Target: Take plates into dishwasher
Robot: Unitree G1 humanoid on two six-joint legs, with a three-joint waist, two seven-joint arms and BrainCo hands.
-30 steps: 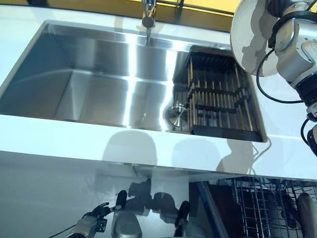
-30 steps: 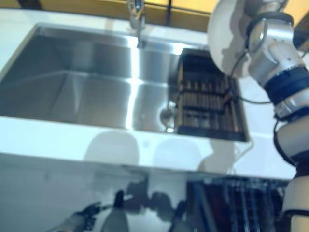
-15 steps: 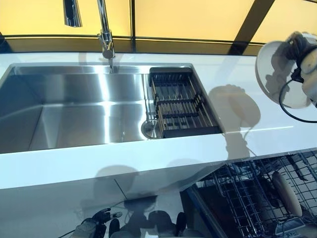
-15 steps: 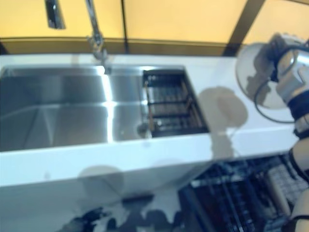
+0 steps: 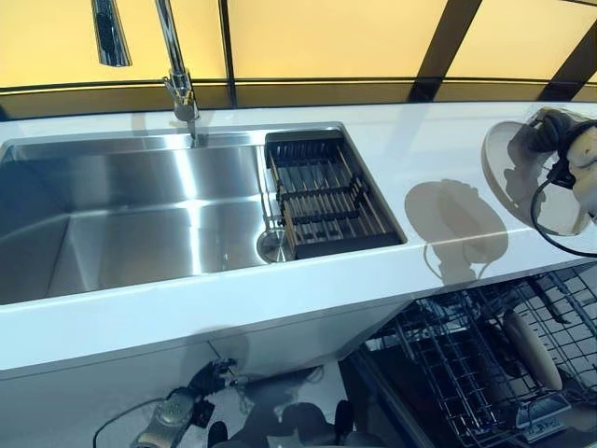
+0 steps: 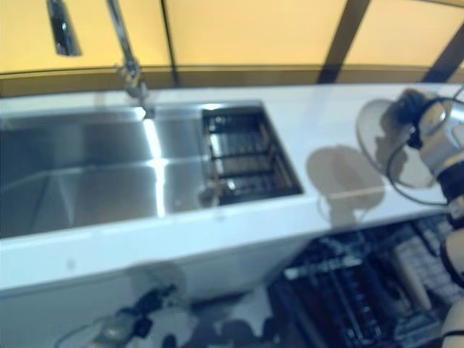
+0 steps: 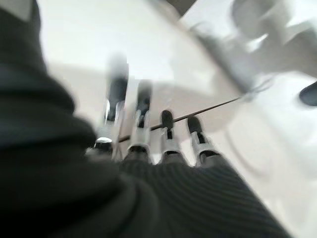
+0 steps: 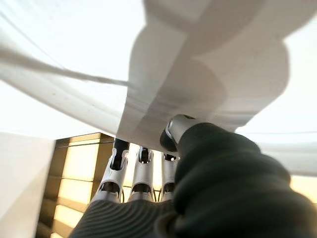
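Note:
My right hand (image 5: 571, 161) is shut on a white plate (image 5: 530, 179) and holds it upright over the right end of the white counter (image 5: 424, 131). In the right wrist view the plate (image 8: 74, 49) fills the frame, with my thumb on its face and my fingers (image 8: 141, 171) behind its rim. The wire dishwasher rack (image 5: 466, 364) is pulled out at the lower right, with one plate (image 5: 534, 350) standing in it. My left hand (image 5: 179, 415) hangs low in front of the cabinet, fingers (image 7: 166, 131) straight and empty.
A steel sink (image 5: 121, 224) with a tall faucet (image 5: 177, 79) takes up the left of the counter. A dark drying rack (image 5: 322, 198) sits empty in the sink's right end. White cabinet fronts (image 5: 112, 392) lie below the counter edge.
The view has swung to the right. My right hand has carried the plate farther right from the sink's drying rack, still over the counter. The left hand still hangs low.

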